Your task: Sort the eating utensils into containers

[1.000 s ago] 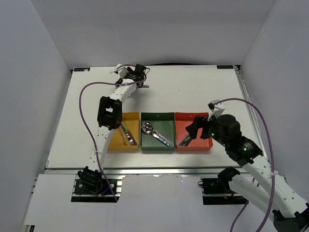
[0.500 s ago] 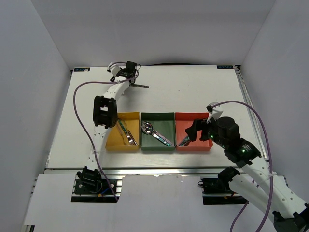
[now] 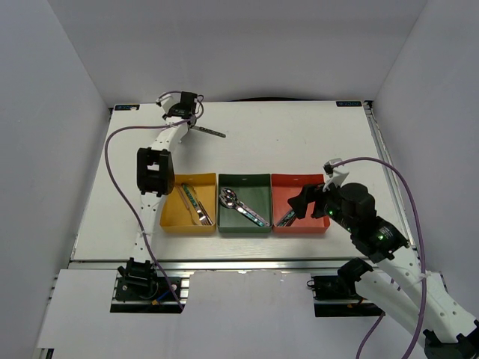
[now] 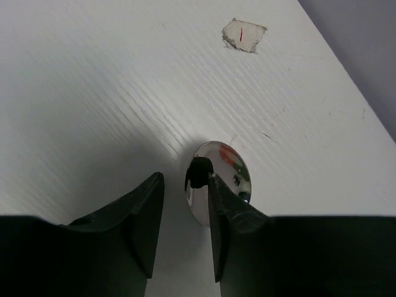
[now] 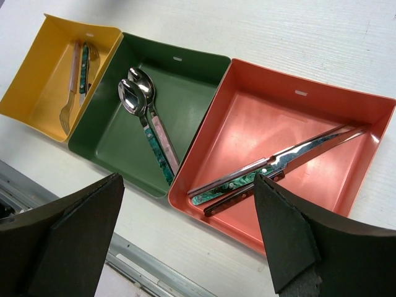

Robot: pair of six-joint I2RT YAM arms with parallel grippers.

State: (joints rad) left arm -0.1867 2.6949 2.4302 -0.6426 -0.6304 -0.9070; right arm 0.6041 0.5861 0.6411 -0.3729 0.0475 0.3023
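At the far left corner of the white table [image 3: 299, 142], the left gripper [image 4: 179, 185] points down at the surface. Its fingers are partly open, with a strip of table showing between them. A spoon [image 4: 226, 173] sits with its shiny bowl just beside one fingertip and its handle running off to the right. Whether the fingers grip the spoon cannot be told.

Near the front edge, three trays sit side by side. The yellow tray [image 5: 37, 80] holds three utensils, one of them a pink-handled fork [image 5: 69, 99]. The green tray [image 5: 117, 148] holds two spoons [image 5: 139, 105]. The red tray [image 5: 272, 117] holds three knives [image 5: 278, 166]. The right gripper [image 5: 189, 182] hovers over the red tray with its fingers spread wide and nothing in them.
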